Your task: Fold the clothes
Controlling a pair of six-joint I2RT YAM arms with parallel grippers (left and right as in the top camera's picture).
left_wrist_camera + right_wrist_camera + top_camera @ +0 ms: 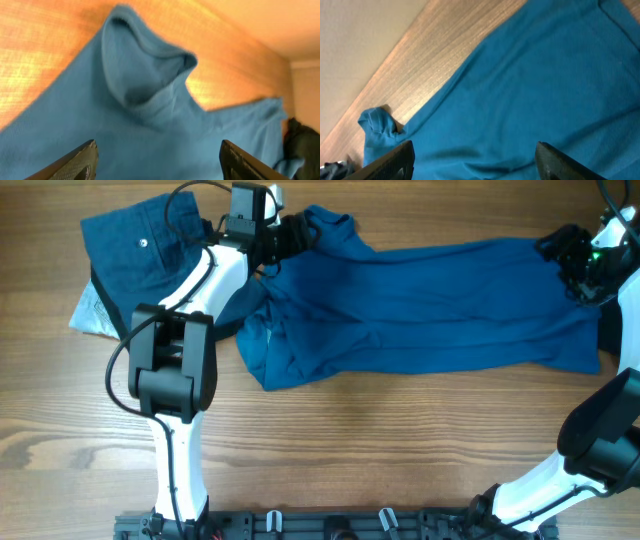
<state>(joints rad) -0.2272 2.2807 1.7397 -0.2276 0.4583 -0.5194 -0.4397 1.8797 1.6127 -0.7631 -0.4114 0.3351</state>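
Note:
The medium-blue shirt lies stretched lengthwise across the back of the table, rumpled at its left end. It fills only part of the left wrist view and of the right wrist view. My left gripper is open over the shirt's raised upper-left corner. My right gripper is open above the shirt's right end, with nothing between its fingers. The darker navy trousers with a small pale button lie folded at the back left.
A grey-white cloth pokes out from under the trousers at the left. The wooden table stretches in front of the shirt. A rail with clips runs along the front edge.

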